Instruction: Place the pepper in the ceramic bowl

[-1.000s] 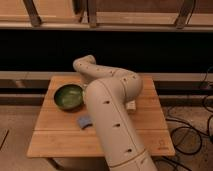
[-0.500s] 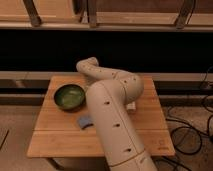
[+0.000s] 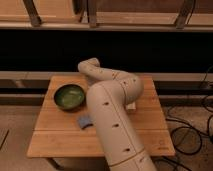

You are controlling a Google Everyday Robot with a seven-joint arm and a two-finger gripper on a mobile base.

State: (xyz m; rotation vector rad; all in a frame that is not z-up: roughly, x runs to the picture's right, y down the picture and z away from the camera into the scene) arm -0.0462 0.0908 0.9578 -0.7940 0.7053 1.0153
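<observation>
The ceramic bowl point(image 3: 70, 96) is round, glossy green and empty, and sits at the left of the wooden table point(image 3: 60, 137). My arm point(image 3: 112, 115) rises from the bottom of the view, bends at the right and curls back left to a rounded joint point(image 3: 88, 67) just behind and to the right of the bowl. My gripper is hidden behind the arm and does not show. The pepper is not visible anywhere.
A small blue-grey object point(image 3: 84, 121) lies on the table against the arm's left side, in front of the bowl. A pale object point(image 3: 131, 106) peeks out at the arm's right. Cables point(image 3: 200, 125) lie on the floor to the right. A dark shelf runs behind the table.
</observation>
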